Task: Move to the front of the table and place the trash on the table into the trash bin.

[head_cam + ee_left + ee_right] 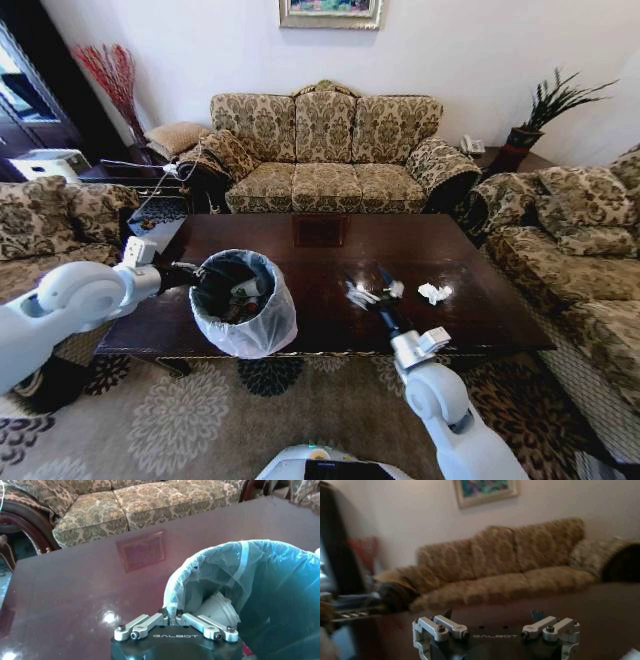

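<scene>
Left tool (197, 277): pressed together on the rim of the small round trash bin lined with a translucent white plastic bag (262, 325), pinching the bag's folded edge at the bin's left side; in the left wrist view the fingers (178, 615) meet on the bag's edge.
Right tool (368, 285): spread open above the large low counter of dark glossy wood (470, 300), to the right of the bin and apart from it; in the right wrist view its fingers stand wide.
Trash bin: held up by the left tool at the counter's near edge, left of the middle, with several pieces of trash lying inside, among them a pale crumpled one (217, 609).
Crumpled white tissue (434, 293): lying on the counter well to the right of the bin, just right of the right tool.
Patterned beige sofa (325, 150): beyond the counter's far edge from the bin.
</scene>
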